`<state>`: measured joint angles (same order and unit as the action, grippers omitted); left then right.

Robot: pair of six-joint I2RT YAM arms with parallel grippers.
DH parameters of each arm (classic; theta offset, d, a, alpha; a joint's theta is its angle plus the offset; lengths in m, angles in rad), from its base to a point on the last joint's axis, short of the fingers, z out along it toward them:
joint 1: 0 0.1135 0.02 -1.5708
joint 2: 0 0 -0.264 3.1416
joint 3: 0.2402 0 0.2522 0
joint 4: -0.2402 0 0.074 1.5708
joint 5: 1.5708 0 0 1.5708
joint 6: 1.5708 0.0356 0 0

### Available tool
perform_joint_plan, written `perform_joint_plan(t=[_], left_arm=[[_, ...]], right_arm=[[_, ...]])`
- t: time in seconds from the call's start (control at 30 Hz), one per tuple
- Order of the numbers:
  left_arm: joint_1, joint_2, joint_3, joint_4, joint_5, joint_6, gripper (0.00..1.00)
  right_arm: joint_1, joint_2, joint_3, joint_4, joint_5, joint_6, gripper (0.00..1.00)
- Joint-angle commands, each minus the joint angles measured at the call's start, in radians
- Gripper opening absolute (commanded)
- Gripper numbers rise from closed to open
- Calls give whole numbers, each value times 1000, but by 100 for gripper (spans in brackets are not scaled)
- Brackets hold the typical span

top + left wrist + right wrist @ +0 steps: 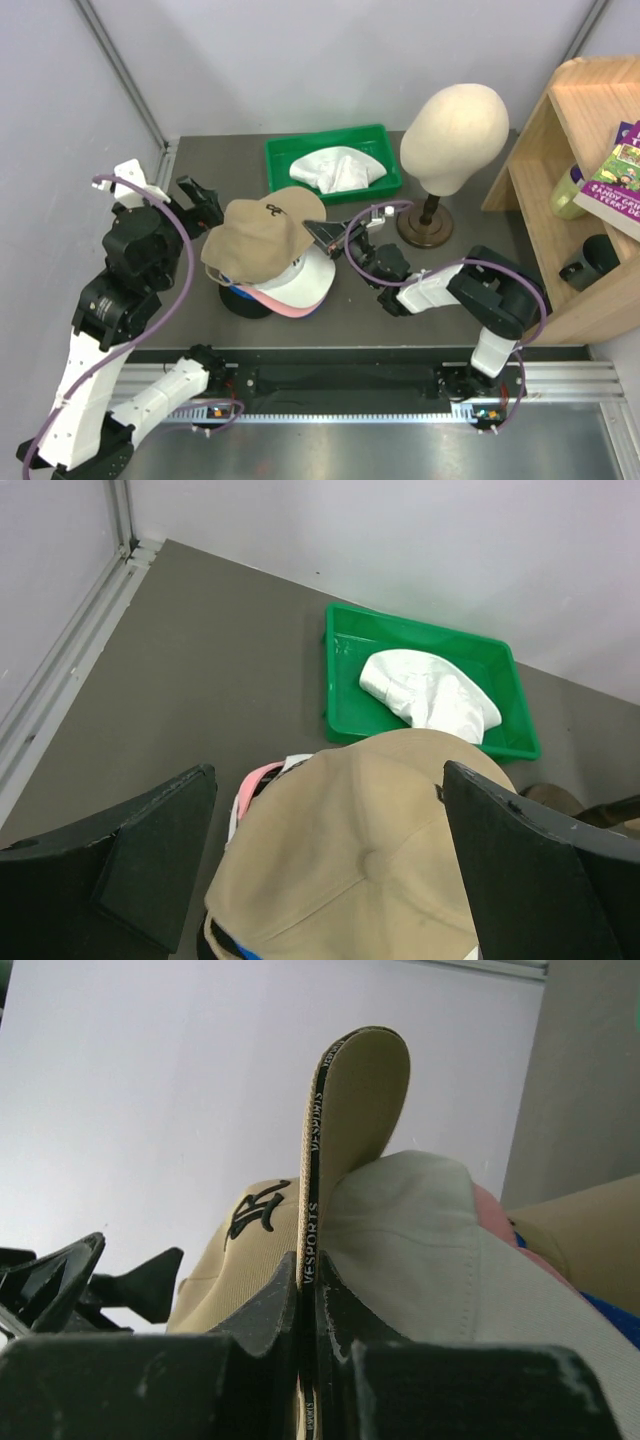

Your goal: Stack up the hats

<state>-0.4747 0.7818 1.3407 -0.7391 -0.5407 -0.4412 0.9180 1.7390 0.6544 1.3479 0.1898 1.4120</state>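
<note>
A tan cap (258, 232) with a dark logo tops a stack of hats left of centre. Below it show a white cap (312, 276), a pink brim (290, 311) and a black cap (243, 302). My right gripper (335, 233) is shut on the tan cap's brim (355, 1090), pinching it edge-on between the fingers (312, 1290). The brim stands raised beside the white cap (420, 1240). My left gripper (205, 205) hangs open at the stack's far left, its fingers on either side above the tan crown (370, 870) without touching it. Another white hat (335, 170) lies in the green tray (275, 152).
A cream mannequin head (455, 125) on a round wooden stand (425, 230) rises just right of the stack, close behind my right arm. A wooden shelf (560, 130) with books and bottles fills the right side. The green tray (335, 680) sits at the back wall.
</note>
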Motion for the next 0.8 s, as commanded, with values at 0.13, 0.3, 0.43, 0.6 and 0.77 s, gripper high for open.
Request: perform_joint_plan(t=[0.13,0.3,0.43,0.6,0.77], left_arm=[[-1,-78,-87,-45,-131,-56,99],[-1,-105,-129,-86,-134,-77,99],[-1,-144,-173,-149,-130,-140,98],[-1,-232,-230,-271,-176,-267,95],[-1,-288,-255,-325,-190,-300,95]], right_arm=[[-30,22,-96,45,39,-7,0],[-30,11,-121,8,11,-34,0],[-31,-1,-107,-42,-9,-64,0],[-30,5,-95,-84,-16,-70,0],[-31,11,-99,-118,-15,-68,0]])
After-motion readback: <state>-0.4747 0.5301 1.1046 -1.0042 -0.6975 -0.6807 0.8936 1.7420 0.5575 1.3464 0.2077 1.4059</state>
